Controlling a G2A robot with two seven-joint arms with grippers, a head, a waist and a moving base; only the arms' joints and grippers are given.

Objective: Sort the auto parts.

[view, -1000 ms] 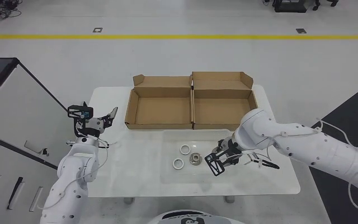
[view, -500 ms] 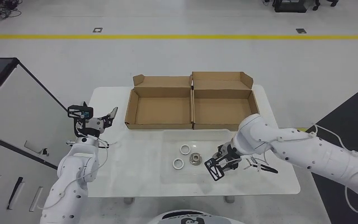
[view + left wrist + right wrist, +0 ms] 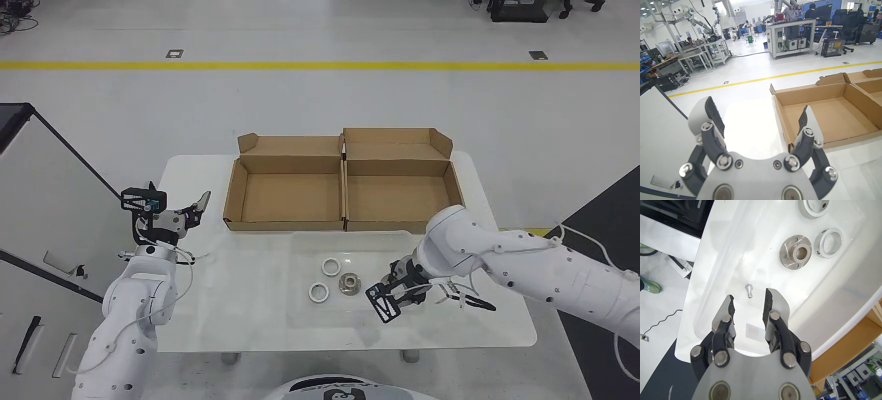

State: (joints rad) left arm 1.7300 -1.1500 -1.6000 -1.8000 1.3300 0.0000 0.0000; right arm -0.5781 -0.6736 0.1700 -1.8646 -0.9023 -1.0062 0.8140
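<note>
My right gripper (image 3: 750, 295) stood half open and empty. A small bolt (image 3: 749, 291) lay untouched just ahead of its tips, on the floor of the white tray (image 3: 715, 262) near one wall. Bare floor separated the bolt from the flange (image 3: 795, 255), which sat just beside the nearer ring (image 3: 828, 245). The farther ring (image 3: 814, 207) lay beyond. My left gripper (image 3: 758, 104) hung wide open, empty, above the table (image 3: 753, 128) beside the cardboard box (image 3: 829, 113).

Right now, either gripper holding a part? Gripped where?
Nothing held. Right gripper is open by the small silver hex bolt; left gripper is open, empty.
</note>
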